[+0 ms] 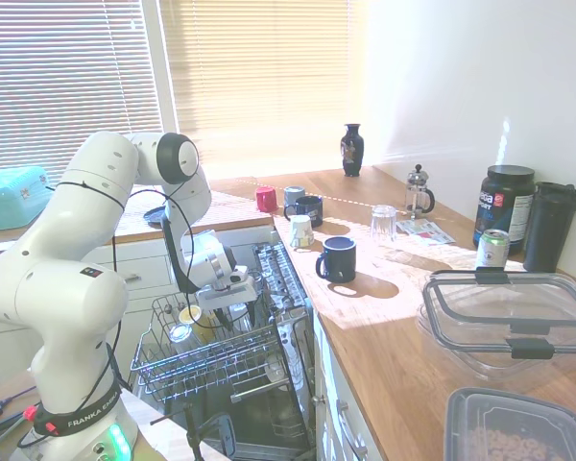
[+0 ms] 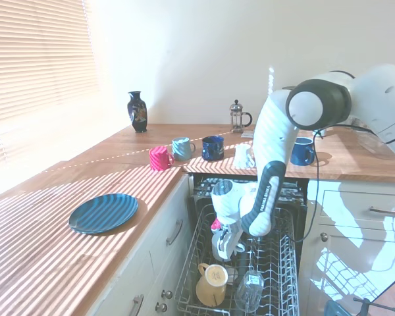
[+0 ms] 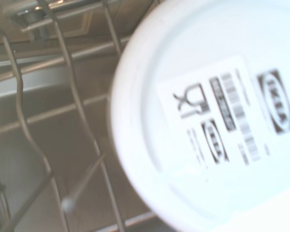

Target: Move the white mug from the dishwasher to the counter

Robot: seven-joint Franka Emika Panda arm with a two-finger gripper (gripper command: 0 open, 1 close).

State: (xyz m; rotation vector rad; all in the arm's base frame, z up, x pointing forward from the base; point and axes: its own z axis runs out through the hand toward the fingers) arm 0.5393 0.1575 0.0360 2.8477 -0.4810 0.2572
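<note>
White mug [image 3: 217, 116] upside down in dishwasher rack [image 2: 276, 263] | yellow mug [image 2: 212, 282] alongside | gripper [image 2: 225, 249] grip: cannot tell

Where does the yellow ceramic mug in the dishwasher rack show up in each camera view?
First exterior view: the yellow ceramic mug sits lower left, inside the grey wire rack, partly behind the arm.
Second exterior view: the mug is at bottom centre, near the rack's front edge.
Wrist view: not in it.
Shared landmark: the grey wire rack shows in all three views.

glossy ceramic white mug [image 3: 217, 121], wire rack [image 2: 276, 270]
</note>
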